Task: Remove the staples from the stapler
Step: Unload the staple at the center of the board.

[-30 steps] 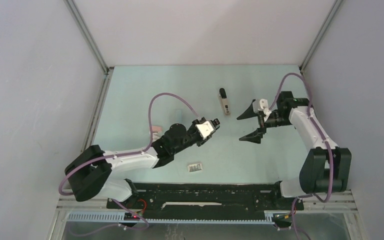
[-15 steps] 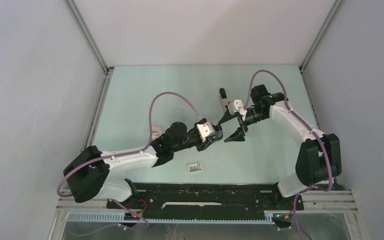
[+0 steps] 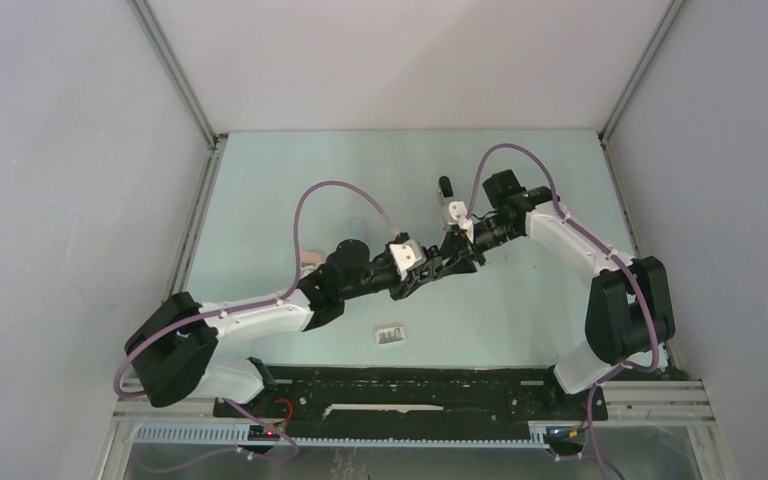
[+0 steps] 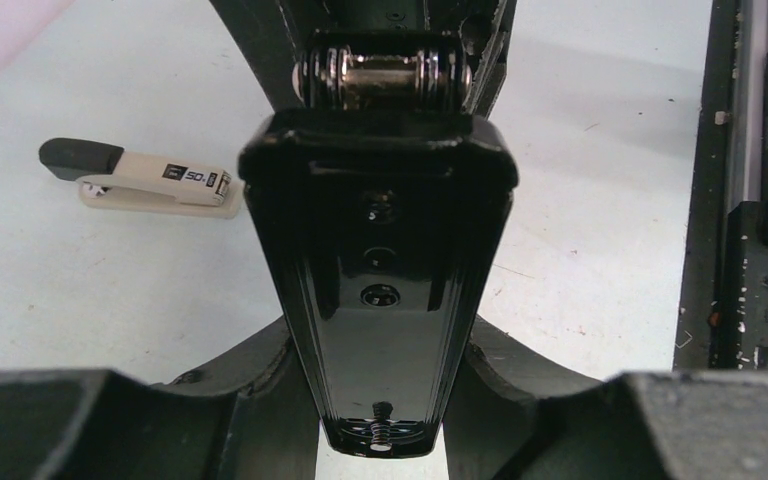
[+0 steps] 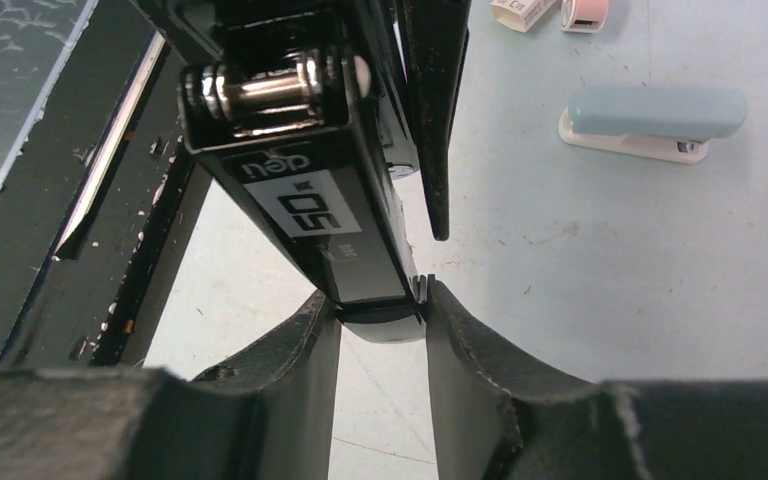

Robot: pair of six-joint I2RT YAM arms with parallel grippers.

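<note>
Black stapler (image 4: 380, 300) was up off the bench (image 3: 290, 180), caught between both arms over the middle! Left end effector (image 3: 430, 268) was clamped on its two sides, the glossy underside facing that wrist's camera. Right end effector (image 5: 378, 305) pinched a narrow end, pads tight on either side, just below the "50" label. Staples (image 3: 390, 334) lay as a small pale strip on the bench near the front rail, well apart from the action. Beige stapler (image 3: 448, 208) lay flat just behind the two end effectors. Blue stapler (image 5: 650, 118) sat on the bench too.
</note>
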